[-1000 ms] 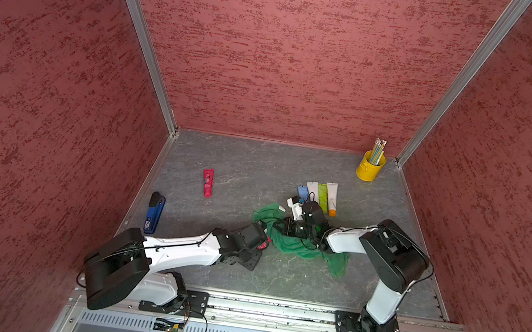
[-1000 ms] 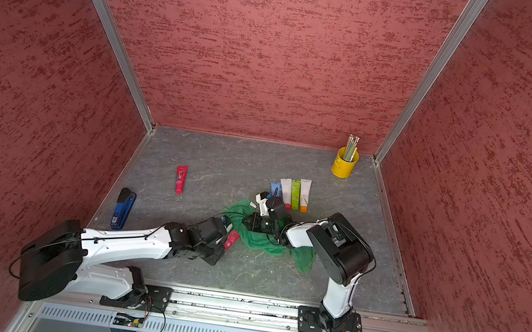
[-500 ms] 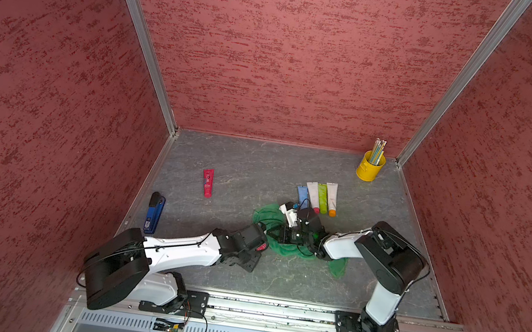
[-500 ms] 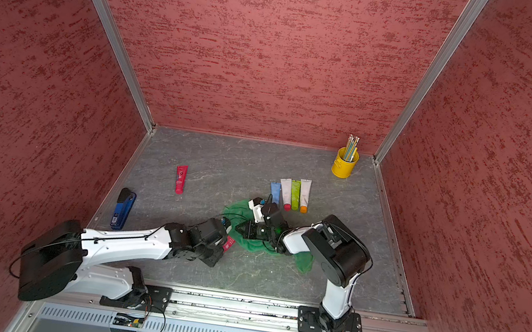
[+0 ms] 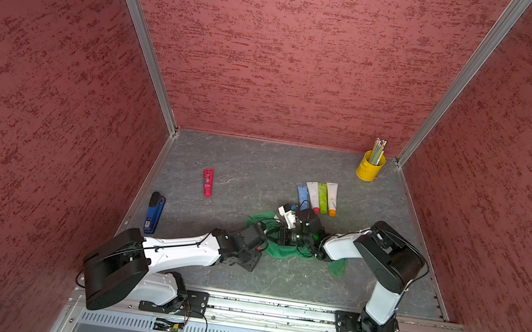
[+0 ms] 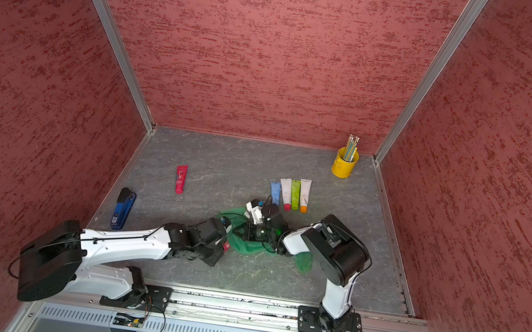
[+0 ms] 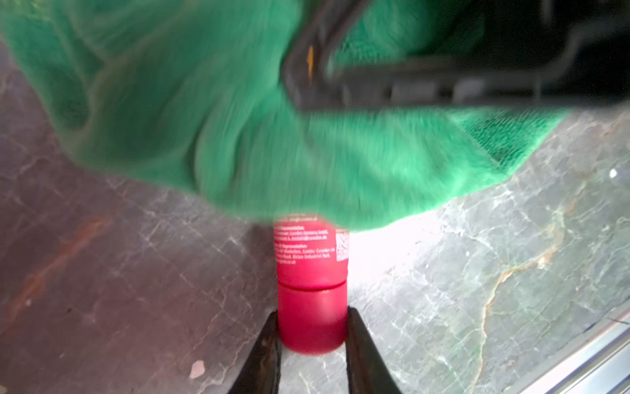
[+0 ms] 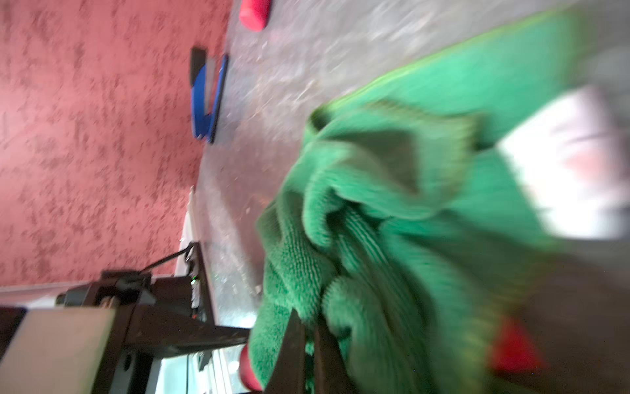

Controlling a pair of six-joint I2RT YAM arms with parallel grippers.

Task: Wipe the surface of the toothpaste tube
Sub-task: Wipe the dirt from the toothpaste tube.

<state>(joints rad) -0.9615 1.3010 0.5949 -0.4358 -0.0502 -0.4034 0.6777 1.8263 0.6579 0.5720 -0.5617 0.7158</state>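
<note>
Near the front middle of the desk (image 5: 256,172), my left hand (image 7: 312,315) is clamped on the cap end of the red toothpaste tube (image 7: 311,252), whose body runs out under the green cloth (image 7: 238,129). My right hand (image 8: 307,324) is pinched shut on a bunch of that cloth. I'd drag the cloth along the tube with light, even pressure and brace that end firmly against the pull. Both arms reach low and forward, wrists nearly meeting over the cloth
</note>
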